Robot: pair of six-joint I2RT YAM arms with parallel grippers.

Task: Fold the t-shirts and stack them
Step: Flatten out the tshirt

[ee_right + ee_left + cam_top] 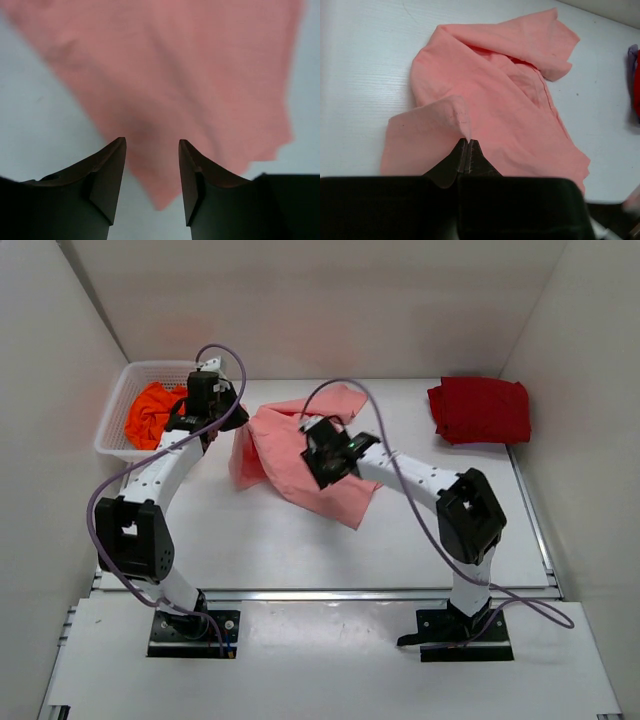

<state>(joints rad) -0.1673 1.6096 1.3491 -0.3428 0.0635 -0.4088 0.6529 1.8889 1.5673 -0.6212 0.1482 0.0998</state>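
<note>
1. The white counter (300, 550) carries everything, with pale walls standing on three sides.
2. The salmon-pink shirt (290, 455) lies crumpled and partly spread at the middle of the counter, between the two arms. One sleeve reaches toward the far wall and a broad flap runs toward the near right. In the left wrist view the same shirt (495, 100) shows loose folds, and its nearest corner rises off the counter.
3. The white lattice basket (112, 415) sits at the far left corner, against the left wall.
4. The dark red shirt (480, 410) lies folded into a neat block at the far right corner, well apart from the pink one.
5. The orange shirt (150, 412) is bunched up inside the basket.
6. The right tool (152, 145) hangs over the pink shirt with its jaws released. A clear gap stands between them and nothing is in it. Pink cloth (200, 75) fills the view beneath, with a strip of counter on either side. From above, this tool (325, 462) sits over the middle of the shirt.
7. The left tool (468, 142) is clenched, its fingers pressed together, pinching the raised corner of the pink shirt at the shirt's left edge, close to the basket.
</note>
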